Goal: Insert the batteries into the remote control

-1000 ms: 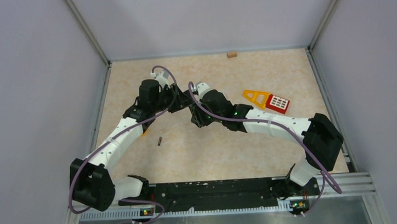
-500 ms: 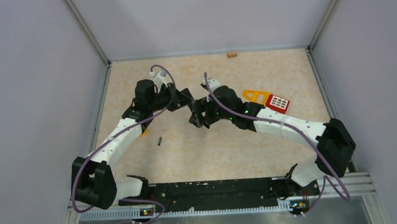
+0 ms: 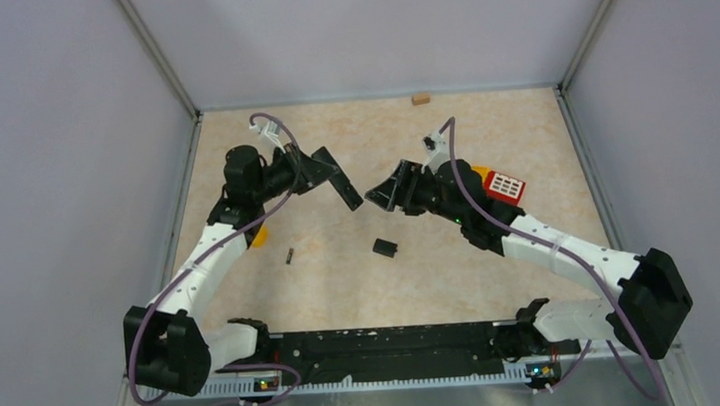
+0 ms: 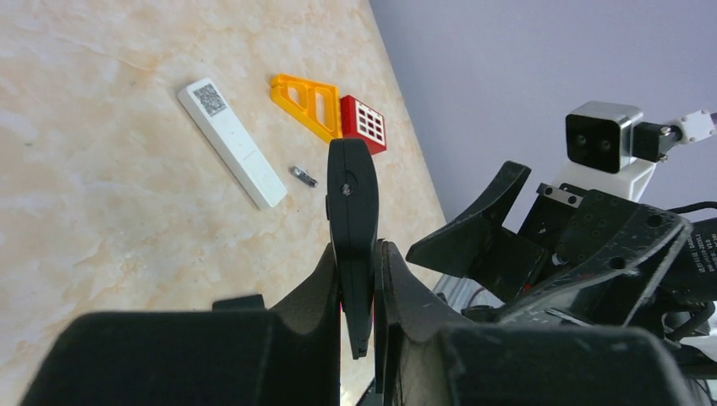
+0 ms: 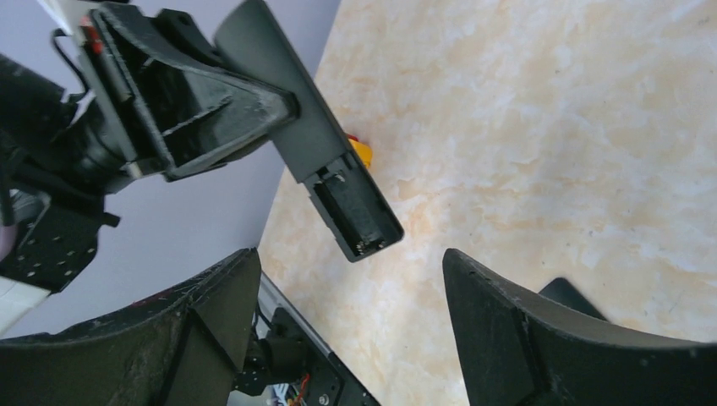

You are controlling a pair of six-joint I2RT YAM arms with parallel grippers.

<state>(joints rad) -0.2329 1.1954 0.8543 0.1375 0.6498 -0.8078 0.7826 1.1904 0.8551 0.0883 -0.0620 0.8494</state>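
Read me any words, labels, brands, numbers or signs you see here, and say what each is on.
None can be read as words or numbers.
On the white remote, a square code patch near one end: too small to read.
On the red block, only a grid of white squares, no characters.
On the black remote, no marking shows.

- A small tan block [image 3: 420, 97] lies at top centre, at the far edge of the marbled beige counter [image 3: 324, 289].
- A red block with a white grid [image 3: 503, 186] sits right of centre, touching an orange triangular frame [image 4: 306, 103].
- An orange piece [image 3: 258, 234], partly hidden, shows left of centre.
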